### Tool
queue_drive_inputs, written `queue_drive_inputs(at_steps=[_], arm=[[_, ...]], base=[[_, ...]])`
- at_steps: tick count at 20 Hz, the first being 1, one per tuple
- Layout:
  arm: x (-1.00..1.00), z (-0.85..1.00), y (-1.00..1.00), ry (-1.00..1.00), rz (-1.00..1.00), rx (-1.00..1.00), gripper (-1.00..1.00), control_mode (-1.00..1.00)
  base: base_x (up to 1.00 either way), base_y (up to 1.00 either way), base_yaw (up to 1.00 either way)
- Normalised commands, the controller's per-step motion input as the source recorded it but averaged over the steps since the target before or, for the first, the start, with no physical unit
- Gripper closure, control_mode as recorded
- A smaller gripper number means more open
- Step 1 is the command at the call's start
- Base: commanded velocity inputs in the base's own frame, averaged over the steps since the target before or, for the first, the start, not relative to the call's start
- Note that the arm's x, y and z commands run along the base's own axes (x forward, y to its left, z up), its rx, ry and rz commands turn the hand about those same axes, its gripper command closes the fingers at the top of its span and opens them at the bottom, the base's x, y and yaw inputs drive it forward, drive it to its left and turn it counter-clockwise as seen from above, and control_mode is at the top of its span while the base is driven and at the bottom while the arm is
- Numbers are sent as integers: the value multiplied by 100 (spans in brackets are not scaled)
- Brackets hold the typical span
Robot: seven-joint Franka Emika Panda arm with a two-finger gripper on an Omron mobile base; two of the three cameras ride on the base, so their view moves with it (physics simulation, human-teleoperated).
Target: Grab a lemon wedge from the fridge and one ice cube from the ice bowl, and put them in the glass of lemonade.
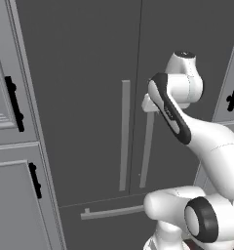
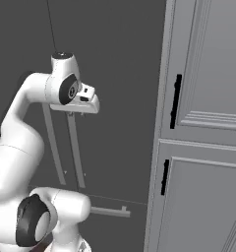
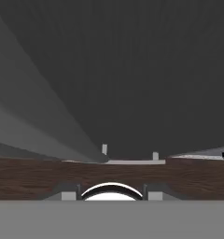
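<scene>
The dark grey fridge (image 1: 80, 73) (image 2: 115, 59) fills the middle, both doors closed. My gripper (image 1: 149, 110) (image 2: 76, 114) hangs pointing down at the top of the right door's long grey handle (image 1: 147, 151) (image 2: 75, 152), close against the door. In the hand view the gripper (image 3: 112, 192) looks down the fridge front (image 3: 132, 70) to the drawer bar (image 3: 130, 161). Its tips stand apart, and I see nothing between them. The lemon wedge, the ice cube, the ice bowl and the glass of lemonade are out of view.
The left door's handle (image 1: 124, 136) (image 2: 52, 142) runs beside the right one. The drawer bar (image 1: 111, 211) (image 2: 110, 211) lies below. Light grey cabinets with black handles flank the fridge on the left (image 1: 11, 97) and right (image 2: 208, 98). Brown wood floor (image 3: 39, 179) lies below.
</scene>
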Motion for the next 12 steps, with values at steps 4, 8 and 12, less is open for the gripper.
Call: queue_drive_inputs(at_steps=[4,8,12], arm=[[-38,0,0,0,0,0,-100,-100],[-84,0,0,-1,0,0,-100,-100],[-76,0,2,0,0,0,-100,-100]], base=[[0,0,0],[0,0,0],[0,0,0]])
